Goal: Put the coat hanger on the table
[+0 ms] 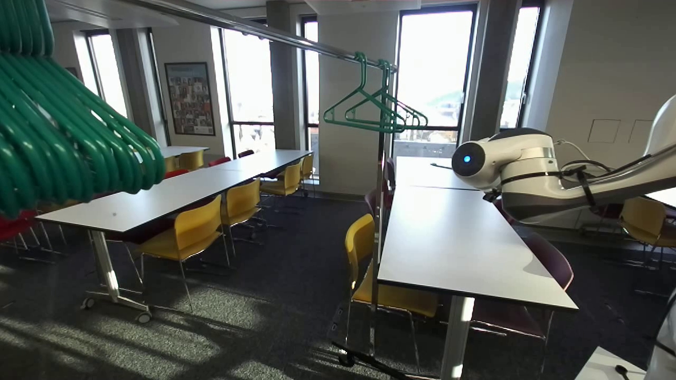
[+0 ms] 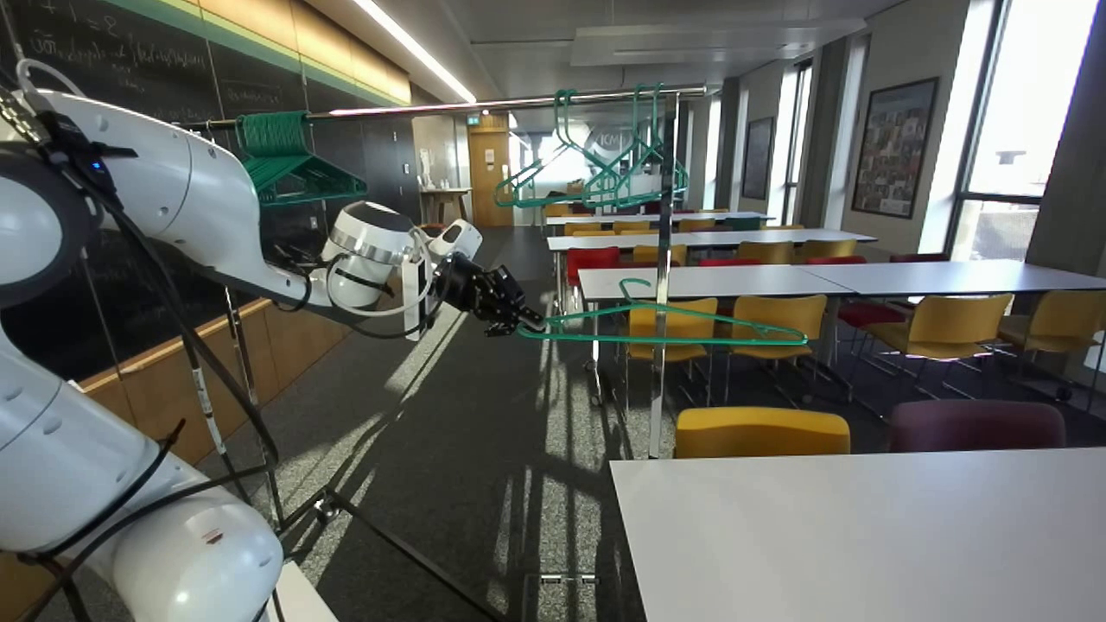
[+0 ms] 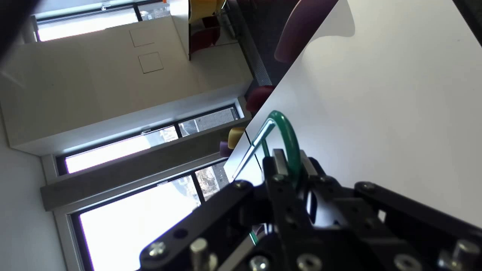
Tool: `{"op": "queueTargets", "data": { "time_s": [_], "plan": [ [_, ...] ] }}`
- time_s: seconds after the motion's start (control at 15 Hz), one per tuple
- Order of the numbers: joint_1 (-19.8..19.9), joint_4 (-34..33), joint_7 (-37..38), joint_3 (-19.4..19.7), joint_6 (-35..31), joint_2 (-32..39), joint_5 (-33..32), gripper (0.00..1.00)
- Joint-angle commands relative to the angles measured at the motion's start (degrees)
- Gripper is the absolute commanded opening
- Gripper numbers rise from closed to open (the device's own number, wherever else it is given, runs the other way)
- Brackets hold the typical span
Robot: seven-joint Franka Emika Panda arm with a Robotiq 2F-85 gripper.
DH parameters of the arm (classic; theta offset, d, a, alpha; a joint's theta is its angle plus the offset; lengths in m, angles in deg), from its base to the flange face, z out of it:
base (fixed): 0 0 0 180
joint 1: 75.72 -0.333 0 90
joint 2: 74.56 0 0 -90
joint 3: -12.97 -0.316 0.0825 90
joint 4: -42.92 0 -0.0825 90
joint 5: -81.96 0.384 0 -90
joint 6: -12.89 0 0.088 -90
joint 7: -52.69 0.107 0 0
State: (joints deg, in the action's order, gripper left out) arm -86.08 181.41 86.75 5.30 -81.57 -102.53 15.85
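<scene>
My gripper (image 2: 532, 324) is shut on one end of a thin green coat hanger (image 2: 734, 342). The hanger sticks out sideways in the air, its hook upward in that exterior view. In the wrist view the hanger's curved corner (image 3: 289, 135) rises between the fingertips of the gripper (image 3: 294, 163), and the rest runs away behind them. The white table (image 3: 395, 113) spreads out beyond the hanger there. That table (image 1: 449, 237) also shows in an exterior view, where my wrist hides the gripper and the held hanger is hidden.
A metal rail (image 1: 311, 46) on a thin post (image 2: 664, 285) carries loose green hangers (image 1: 364, 126) and a dense bunch (image 2: 298, 168). Yellow (image 1: 360, 240) and maroon chairs (image 1: 552, 258) line the table. Another long white table (image 1: 174, 198) stands across the aisle.
</scene>
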Motion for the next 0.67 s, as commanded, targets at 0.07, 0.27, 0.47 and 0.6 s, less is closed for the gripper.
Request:
{"op": "queueTargets", "data": {
  "time_s": [0.07, 0.27, 0.47, 0.6],
  "plan": [
    [0.33, -0.07, -0.07, -0.32, -0.04, 0.03, 0.15, 0.09],
    [0.77, -0.60, 0.63, -0.24, 0.22, 2.43, 0.33, 0.02],
    [2.03, -0.89, 3.53, 0.04, 0.29, 7.53, -1.31, 0.02],
    [3.16, -1.38, 6.91, 0.41, 0.11, 11.75, -2.68, 0.02]
  ]
}}
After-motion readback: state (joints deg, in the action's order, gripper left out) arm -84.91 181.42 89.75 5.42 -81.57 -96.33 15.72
